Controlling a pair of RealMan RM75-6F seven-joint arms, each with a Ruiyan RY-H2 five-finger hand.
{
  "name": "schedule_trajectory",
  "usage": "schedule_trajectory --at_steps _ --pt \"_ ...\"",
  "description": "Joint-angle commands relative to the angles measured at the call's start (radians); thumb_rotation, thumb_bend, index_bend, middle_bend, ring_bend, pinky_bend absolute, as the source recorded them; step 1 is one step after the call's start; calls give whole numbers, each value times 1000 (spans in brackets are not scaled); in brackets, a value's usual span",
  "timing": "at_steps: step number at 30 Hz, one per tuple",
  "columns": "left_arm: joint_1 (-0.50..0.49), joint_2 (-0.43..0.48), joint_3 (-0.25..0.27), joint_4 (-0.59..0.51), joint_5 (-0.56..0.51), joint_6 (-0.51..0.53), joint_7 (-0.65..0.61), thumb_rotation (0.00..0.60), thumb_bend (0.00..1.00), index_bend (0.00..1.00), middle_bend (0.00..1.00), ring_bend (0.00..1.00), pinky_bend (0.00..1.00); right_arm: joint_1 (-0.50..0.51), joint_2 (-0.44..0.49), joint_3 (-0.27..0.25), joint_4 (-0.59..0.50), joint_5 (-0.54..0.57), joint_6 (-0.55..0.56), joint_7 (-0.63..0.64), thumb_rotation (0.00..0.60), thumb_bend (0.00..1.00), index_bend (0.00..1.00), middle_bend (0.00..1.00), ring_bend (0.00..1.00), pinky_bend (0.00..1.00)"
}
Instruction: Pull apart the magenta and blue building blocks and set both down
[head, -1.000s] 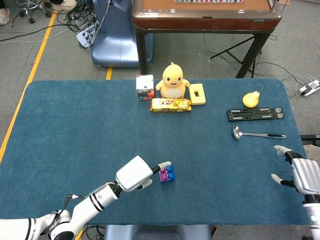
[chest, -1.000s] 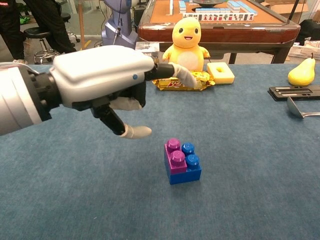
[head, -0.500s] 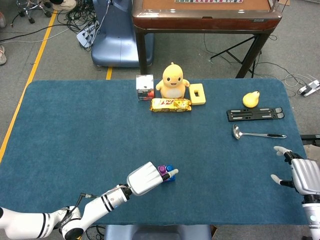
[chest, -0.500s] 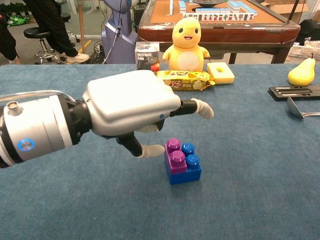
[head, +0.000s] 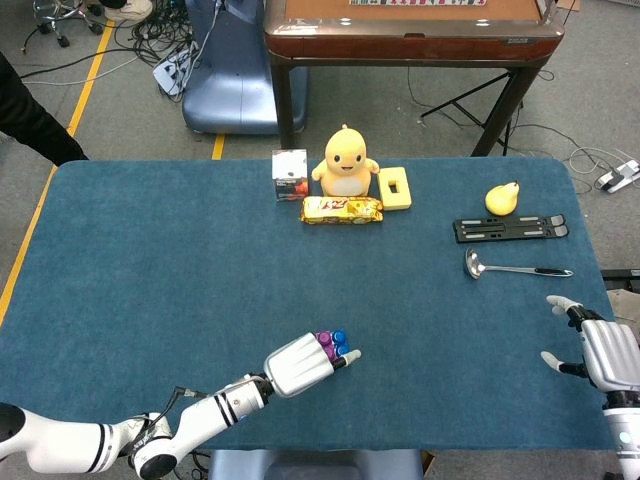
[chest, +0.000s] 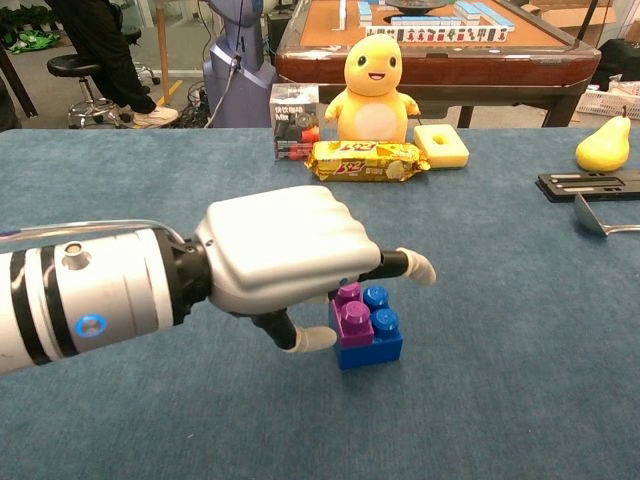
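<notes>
The joined blocks stand near the table's front edge: a magenta block (chest: 350, 318) pressed onto a blue block (chest: 382, 340), seen also as magenta block (head: 324, 342) and blue block (head: 340, 340). My left hand (chest: 285, 255) hovers just over and to the left of them, fingers apart. Its thumb lies beside the magenta block's left face and one finger reaches over the front of the blocks. I cannot tell whether the thumb touches. The left hand (head: 300, 362) covers part of the blocks from above. My right hand (head: 600, 352) waits open at the table's right front edge, holding nothing.
At the back stand a yellow duck toy (head: 345, 162), a snack bar (head: 342, 209), a small box (head: 290, 174) and a yellow tile (head: 395, 187). To the right lie a pear (head: 502, 198), a black holder (head: 510, 230) and a ladle (head: 515, 268).
My left hand has moved right and down, from beside the blocks to reaching over their front with one finger. The blocks and my right hand have stayed put.
</notes>
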Motion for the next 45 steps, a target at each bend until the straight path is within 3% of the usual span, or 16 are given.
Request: schedule_trajectory --at_steps 1,45 --pt "-7 -6 3 5 -20 -8 10 600 337 183 1000 967 1000 -1 0 1 2 -1 2 4 600 0 244 336 394 647" --pt "-138 -26 24 -15 -328 -16 247 600 336 313 1000 997 1000 -4 -26 -7 37 1 -11 33 600 0 244 336 394 647"
